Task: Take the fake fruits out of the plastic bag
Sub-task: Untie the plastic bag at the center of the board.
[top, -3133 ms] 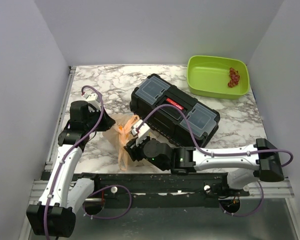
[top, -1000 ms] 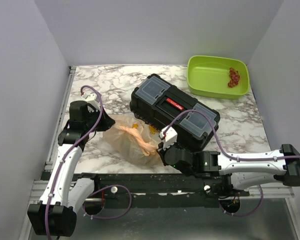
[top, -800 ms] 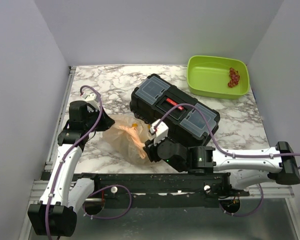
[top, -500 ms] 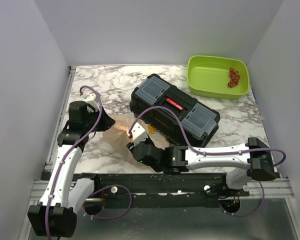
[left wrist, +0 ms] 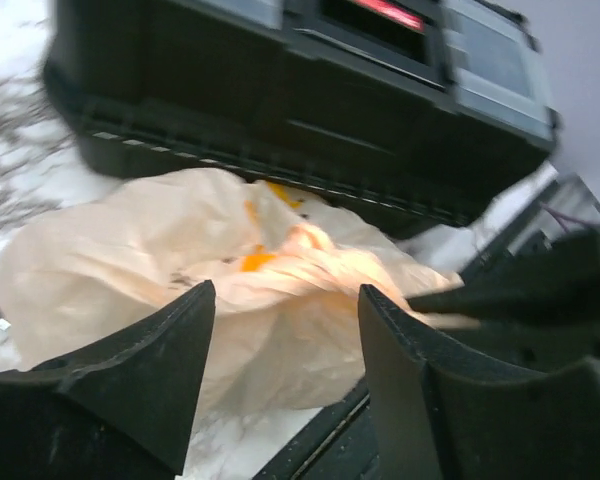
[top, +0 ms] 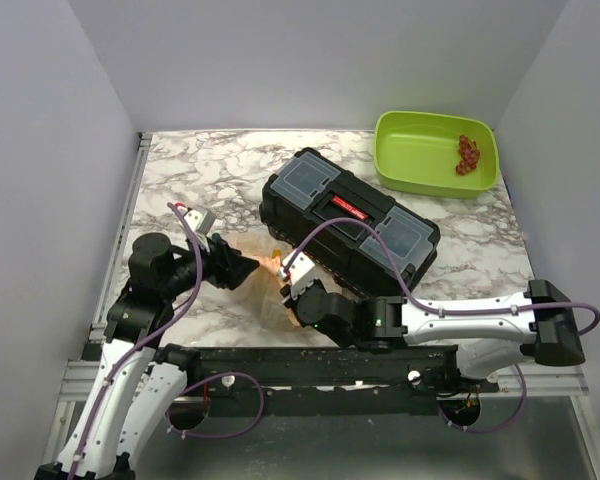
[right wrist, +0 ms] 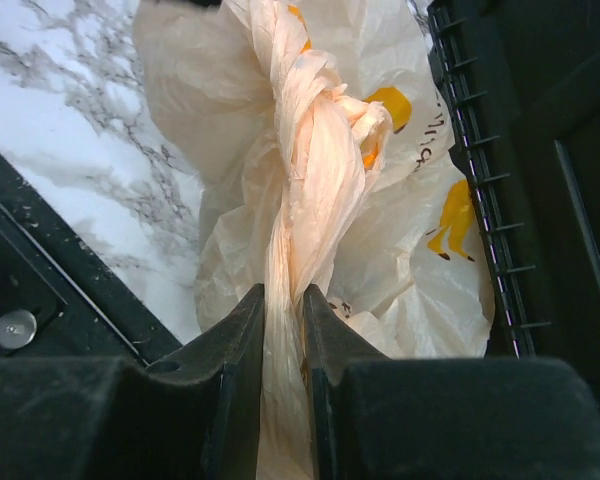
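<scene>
The plastic bag [top: 267,266], tan with orange-yellow prints, lies crumpled on the marble in front of the black toolbox [top: 348,220]. My right gripper [right wrist: 283,312] is shut on the bag's [right wrist: 310,150] twisted, knotted handle strand, which runs up between its fingers; from above this gripper [top: 292,294] is at the bag's near right side. My left gripper [left wrist: 285,335] is open, its jaws wide apart and holding nothing, facing the bag [left wrist: 220,270] from the left; in the top view it [top: 238,270] is at the bag's left edge. The fake fruits are hidden inside the bag.
The toolbox [left wrist: 280,100] stands just behind the bag and close to the right gripper's side [right wrist: 550,150]. A green bin [top: 420,175] with a cluster of red grapes [top: 467,155] sits at the back right. The table's black front rail [top: 310,360] runs just below the grippers.
My left gripper has opened, let go of the bag and swung nearer and rightward to face it. My right gripper opened, shifted right and closed on the twisted handle.
</scene>
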Robot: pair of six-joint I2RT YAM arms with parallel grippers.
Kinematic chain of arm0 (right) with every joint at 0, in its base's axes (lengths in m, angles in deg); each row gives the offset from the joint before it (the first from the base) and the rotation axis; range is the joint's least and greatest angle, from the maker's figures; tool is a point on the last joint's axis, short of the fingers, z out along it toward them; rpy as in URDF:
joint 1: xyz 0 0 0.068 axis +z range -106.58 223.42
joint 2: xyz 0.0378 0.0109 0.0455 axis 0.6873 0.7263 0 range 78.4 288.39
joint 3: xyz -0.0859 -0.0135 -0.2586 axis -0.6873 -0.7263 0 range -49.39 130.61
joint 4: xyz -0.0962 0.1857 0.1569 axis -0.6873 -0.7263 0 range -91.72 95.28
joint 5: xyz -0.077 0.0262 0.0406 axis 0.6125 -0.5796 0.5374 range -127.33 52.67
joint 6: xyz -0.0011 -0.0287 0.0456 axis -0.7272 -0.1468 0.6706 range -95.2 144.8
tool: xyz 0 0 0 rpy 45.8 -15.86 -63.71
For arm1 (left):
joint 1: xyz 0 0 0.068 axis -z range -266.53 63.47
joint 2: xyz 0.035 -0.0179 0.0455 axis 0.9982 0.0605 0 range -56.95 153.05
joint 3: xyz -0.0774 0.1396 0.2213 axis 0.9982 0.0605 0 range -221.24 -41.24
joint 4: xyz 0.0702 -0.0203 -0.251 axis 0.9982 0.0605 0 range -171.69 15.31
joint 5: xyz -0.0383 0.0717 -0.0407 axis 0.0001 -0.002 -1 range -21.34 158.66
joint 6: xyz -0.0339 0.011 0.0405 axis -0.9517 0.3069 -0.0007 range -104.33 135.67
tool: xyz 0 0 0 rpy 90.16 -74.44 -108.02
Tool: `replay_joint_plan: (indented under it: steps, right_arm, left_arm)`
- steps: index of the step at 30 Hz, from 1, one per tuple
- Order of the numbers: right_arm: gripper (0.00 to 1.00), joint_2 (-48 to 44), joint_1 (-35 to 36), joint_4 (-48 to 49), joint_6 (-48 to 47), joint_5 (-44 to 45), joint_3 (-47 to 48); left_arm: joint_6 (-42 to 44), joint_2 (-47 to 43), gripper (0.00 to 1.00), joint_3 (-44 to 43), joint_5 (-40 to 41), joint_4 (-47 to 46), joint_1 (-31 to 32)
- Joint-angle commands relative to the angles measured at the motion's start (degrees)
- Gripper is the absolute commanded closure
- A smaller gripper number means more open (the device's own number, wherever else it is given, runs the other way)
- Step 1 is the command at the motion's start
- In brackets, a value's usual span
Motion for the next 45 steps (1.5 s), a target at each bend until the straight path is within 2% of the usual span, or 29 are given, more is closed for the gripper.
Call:
replay_joint_plan:
  steps: [1,3,7,13,16,19,23,25,31,36,40,41,45]
  right_arm:
    - [0.79,-3.9,0.3,5.6,-2.0,-3.9,-3.5]
    - [0.79,-4.8,0.3,6.3,-2.4,-3.6,-4.6]
    - [0.78,-5.8,0.3,7.0,-2.5,-3.2,-5.6]
    - [0.78,-7.8,0.2,8.4,-2.1,-2.1,-7.6]
    - [0.77,-8.3,0.3,10.2,-2.1,-2.2,-8.4]
    - [0.77,-8.3,0.2,10.0,-1.9,-2.4,-8.3]
    - [0.77,-8.0,0.3,10.4,-1.8,-2.5,-8.3]
    - [0.77,-7.9,0.3,10.2,-1.9,-2.4,-7.8]
    - [0.77,-8.1,0.3,10.2,-1.9,-2.2,-7.6]
    - [0.77,-8.3,0.3,10.6,-1.5,-1.8,-8.4]
    - [0.77,-8.8,0.3,9.1,-0.8,-1.3,-8.0]
    - [0.77,-9.0,0.3,9.3,-0.8,-1.2,-8.4]
    - [0.75,-10.2,0.3,9.1,-0.2,0.2,-9.1]
  left_arm:
    - [6.3,-4.0,0.38,2.2,-4.4,-4.6,6.5]
    - [8.7,-3.4,0.38,2.5,-4.8,-5.3,8.9]
    - [9.7,0.6,0.38,0.8,0.6,-4.5,15.5]
    - [11.7,6.6,0.42,-2.9,21.6,-0.4,28.3]
    - [12.5,8.9,0.44,-4.2,26.1,0.5,30.9]
    - [11.7,10.3,0.44,-5.1,29.1,0.5,32.1]
    - [8.9,12.1,0.56,-6.1,32.5,-0.4,32.4]
    - [7.9,13.5,0.57,-6.9,33.4,-0.1,32.4]
    - [8.7,15.4,0.64,-8.0,31.7,1.7,32.5]
    - [9.3,15.5,0.84,-8.1,33.6,2.2,32.5]
    - [10.0,15.2,0.94,-9.3,36.1,4.0,32.5]
    - [10.4,14.9,1.0,-9.4,37.1,4.0,32.5]
    - [9.7,13.8,1.0,-9.9,45.9,4.4,32.5]
